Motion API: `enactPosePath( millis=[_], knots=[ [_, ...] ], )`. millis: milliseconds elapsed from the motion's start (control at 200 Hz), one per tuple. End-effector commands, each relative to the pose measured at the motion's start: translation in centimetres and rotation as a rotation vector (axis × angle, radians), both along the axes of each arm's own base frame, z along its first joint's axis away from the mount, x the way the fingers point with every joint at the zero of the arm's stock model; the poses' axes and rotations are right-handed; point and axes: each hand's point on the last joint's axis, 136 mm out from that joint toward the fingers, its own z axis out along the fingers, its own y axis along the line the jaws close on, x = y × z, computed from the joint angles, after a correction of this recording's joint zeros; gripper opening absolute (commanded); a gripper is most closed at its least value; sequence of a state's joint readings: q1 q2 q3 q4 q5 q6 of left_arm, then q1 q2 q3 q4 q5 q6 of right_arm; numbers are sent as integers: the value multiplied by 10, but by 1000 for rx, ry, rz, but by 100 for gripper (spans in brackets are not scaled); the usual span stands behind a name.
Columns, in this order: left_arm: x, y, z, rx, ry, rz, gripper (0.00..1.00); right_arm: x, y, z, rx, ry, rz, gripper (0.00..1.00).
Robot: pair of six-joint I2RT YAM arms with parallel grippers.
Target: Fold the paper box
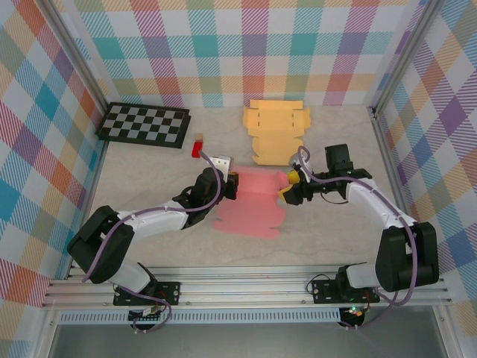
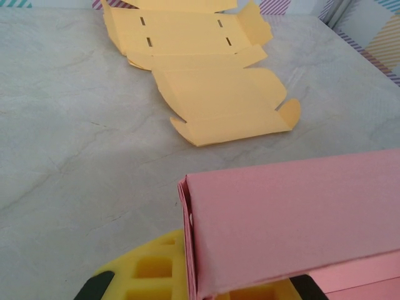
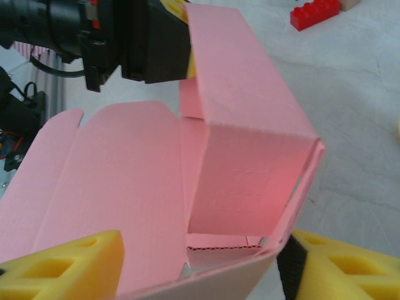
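The pink paper box [image 1: 250,205] lies mid-table, part folded: its far long wall stands up and its near panels lie flat. My left gripper [image 1: 229,185] is shut on the left end of that raised wall. In the left wrist view the pink wall [image 2: 294,219] stands pinched between the yellow pads [image 2: 144,269]. My right gripper [image 1: 291,190] is open at the box's right end. Its yellow fingers [image 3: 62,262] straddle the raised end flap [image 3: 250,187], and the right one rests against the outside of the wall. The left gripper's black body [image 3: 125,37] shows beyond the wall.
A flat orange box blank [image 1: 276,134] lies behind the pink box, also in the left wrist view [image 2: 212,94]. A checkerboard [image 1: 145,124] sits at the back left. A red brick [image 1: 197,147] and a tan block [image 1: 220,160] lie just behind my left gripper. Plaid walls enclose the table.
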State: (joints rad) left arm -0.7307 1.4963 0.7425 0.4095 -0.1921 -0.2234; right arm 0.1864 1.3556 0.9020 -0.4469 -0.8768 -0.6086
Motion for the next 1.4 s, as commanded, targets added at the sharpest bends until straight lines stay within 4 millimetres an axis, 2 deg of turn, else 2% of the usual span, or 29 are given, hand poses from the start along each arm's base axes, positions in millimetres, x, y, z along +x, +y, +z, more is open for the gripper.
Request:
enactPosePath(
  millis=[0, 130, 255, 390, 470, 660, 785, 890, 955, 1065, 1105, 1155, 1280, 1395],
  knots=[
    [7, -3, 21, -57, -42, 8, 0, -17, 10, 40, 98, -46, 90, 72],
    [9, 2, 16, -34, -38, 17, 0, -11, -2, 52, 41, -124, 38, 75],
    [9, 8, 15, -13, -46, 23, 0, 7, -23, 54, -53, -204, -65, 77],
    [9, 11, 21, -21, -63, 23, 0, 29, -47, 22, -236, -235, -162, 77],
    [9, 13, 26, -31, -70, 20, 0, 39, -58, 6, -284, -240, -215, 76],
    [8, 18, 28, -10, -76, 21, 0, 46, -77, 4, -248, -249, -295, 77],
    [8, 21, 28, -4, -81, 21, 0, 41, -73, 2, -235, -220, -271, 76],
    [9, 25, 28, 8, -80, 32, 0, 40, -77, 10, -217, -244, -293, 77],
    [9, 27, 28, 13, -84, 37, 0, 45, -90, 9, -266, -273, -354, 76],
    [9, 30, 29, 13, -87, 42, 0, 67, -124, 4, -379, -309, -533, 76],
    [9, 30, 30, 10, -90, 41, 0, 68, -129, 3, -386, -304, -553, 76],
    [9, 29, 32, 8, -92, 40, 0, 66, -125, 5, -367, -304, -532, 76],
    [9, 29, 33, 4, -92, 38, 0, 49, -95, 9, -249, -264, -382, 76],
    [9, 26, 36, -14, -95, 25, 0, 38, -72, 2, -222, -232, -280, 76]
  ],
)
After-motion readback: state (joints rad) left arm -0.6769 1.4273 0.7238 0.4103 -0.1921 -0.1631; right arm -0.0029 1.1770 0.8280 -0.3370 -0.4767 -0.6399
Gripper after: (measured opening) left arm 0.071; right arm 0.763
